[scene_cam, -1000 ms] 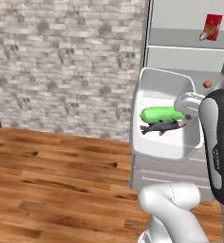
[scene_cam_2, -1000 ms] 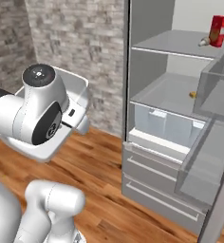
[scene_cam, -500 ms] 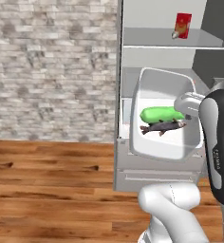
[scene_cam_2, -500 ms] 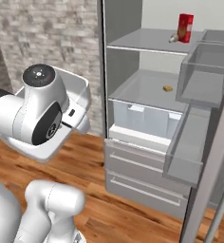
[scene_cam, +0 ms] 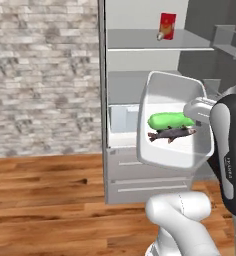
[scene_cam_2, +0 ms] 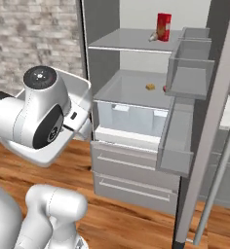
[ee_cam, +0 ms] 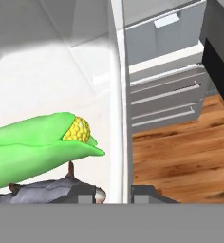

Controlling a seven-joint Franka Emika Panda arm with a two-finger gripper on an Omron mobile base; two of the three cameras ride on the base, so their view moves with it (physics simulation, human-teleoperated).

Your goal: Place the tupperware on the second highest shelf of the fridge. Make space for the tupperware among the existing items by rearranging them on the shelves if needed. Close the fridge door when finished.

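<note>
**Tupperware held before the open fridge**

While the fridge (scene_cam_2: 136, 160) stands open, we find the hand (ee_cam: 114, 192) clamped on the rim of the white tupperware (scene_cam: 172, 92), which is held about level in the air near the drawers. An ear of corn (ee_cam: 42, 144) and a dark fish (scene_cam: 171, 134) lie inside. On the second highest shelf (scene_cam_2: 131, 87) sit an orange-brown lump (scene_cam_2: 150, 86) and a red fruit (scene_cam_2: 164, 88). A red carton (scene_cam_2: 163, 26) stands one shelf up.

- White tupperware (scene_cam: 165, 150), held about level, holds a corn cob (scene_cam: 170, 120) and fish (scene_cam: 171, 134).
- Fridge (scene_cam_2: 136, 141) open; red carton (scene_cam_2: 163, 26) on top shelf (scene_cam_2: 126, 41).
</note>
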